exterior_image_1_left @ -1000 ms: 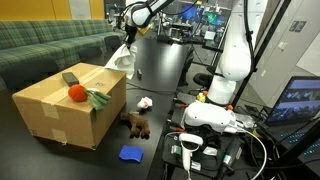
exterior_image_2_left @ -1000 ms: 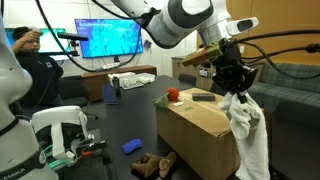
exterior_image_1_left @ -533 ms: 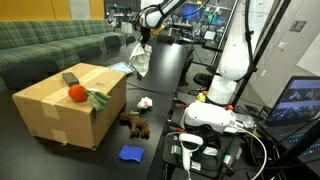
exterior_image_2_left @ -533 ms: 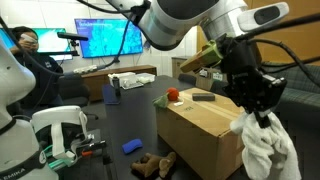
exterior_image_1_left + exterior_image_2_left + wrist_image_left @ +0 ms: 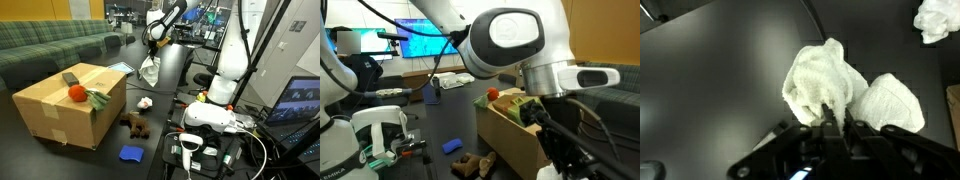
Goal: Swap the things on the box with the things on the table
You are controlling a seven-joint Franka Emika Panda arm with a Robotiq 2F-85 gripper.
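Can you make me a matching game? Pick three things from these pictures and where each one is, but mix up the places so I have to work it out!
Things:
1. crumpled white cloth
2. round red ball
3. brown plush toy

Places:
A. lying on the glossy black table
B. pinched in the shut end effector, hanging in the air
C. sitting on top of the big tan cardboard box

Pairs: 1-B, 2-C, 3-A

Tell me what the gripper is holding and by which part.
The gripper is shut on a white cloth, pinching a bunched fold at its upper end. The rest hangs loose below, as seen in an exterior view.
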